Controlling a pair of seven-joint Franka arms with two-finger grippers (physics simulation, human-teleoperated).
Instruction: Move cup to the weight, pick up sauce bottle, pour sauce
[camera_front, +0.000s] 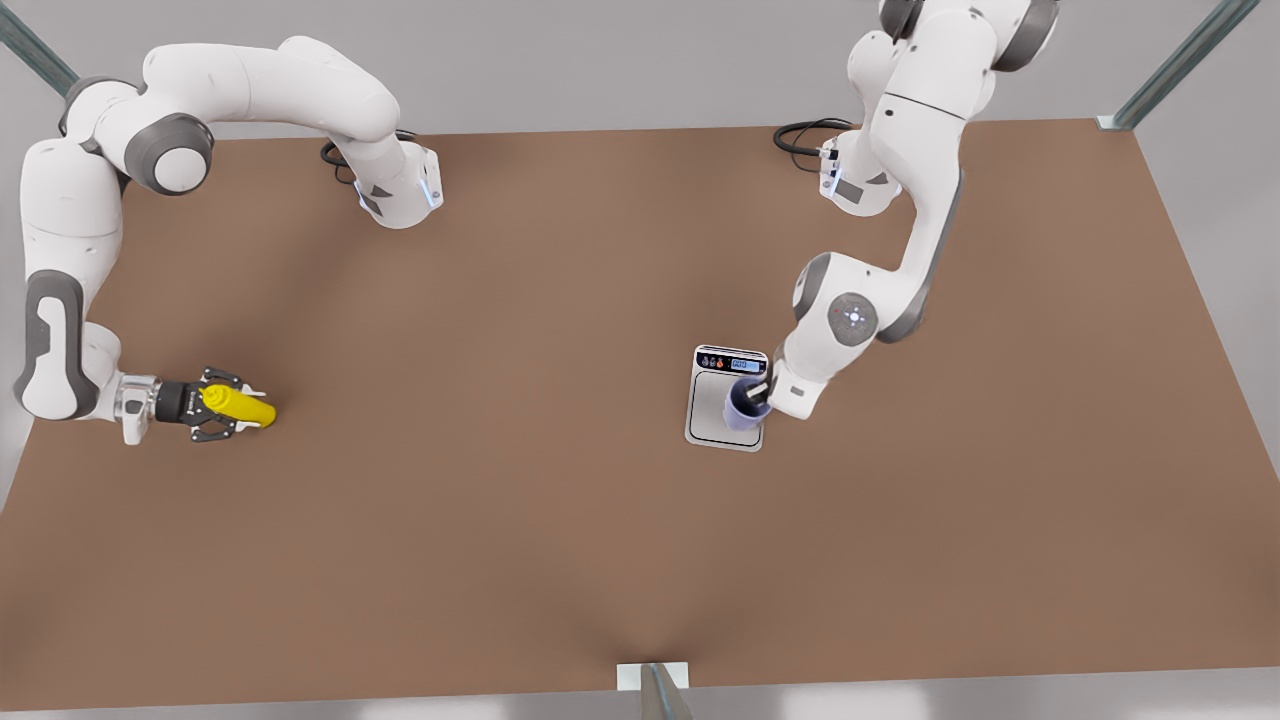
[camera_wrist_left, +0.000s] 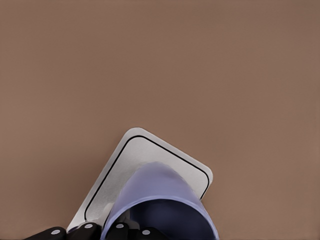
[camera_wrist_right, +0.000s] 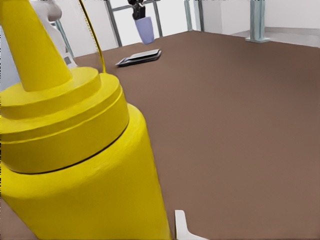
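The lavender-blue cup (camera_front: 745, 405) (camera_wrist_left: 160, 200) is over the weight (camera_front: 712, 410) (camera_wrist_left: 135, 155), a silver scale with a dark display strip, near the plate's corner. My left gripper (camera_front: 757, 390) is shut on the cup's rim, and its dark fingers (camera_wrist_left: 117, 232) show at the rim. Far off in the right wrist view, the cup (camera_wrist_right: 145, 30) hangs a little above the weight (camera_wrist_right: 142, 56). On the front view's left, my right gripper (camera_front: 228, 405) is shut on the yellow sauce bottle (camera_front: 245, 407) (camera_wrist_right: 75, 165), which is held roughly upright low over the table.
The brown table (camera_front: 500, 520) stretches wide between the two arms. Black cables (camera_front: 800, 135) lie by the arm bases at the far edge. Metal frame posts (camera_front: 1180, 60) stand at the corners, and a bracket (camera_front: 653, 680) sits at the near edge.
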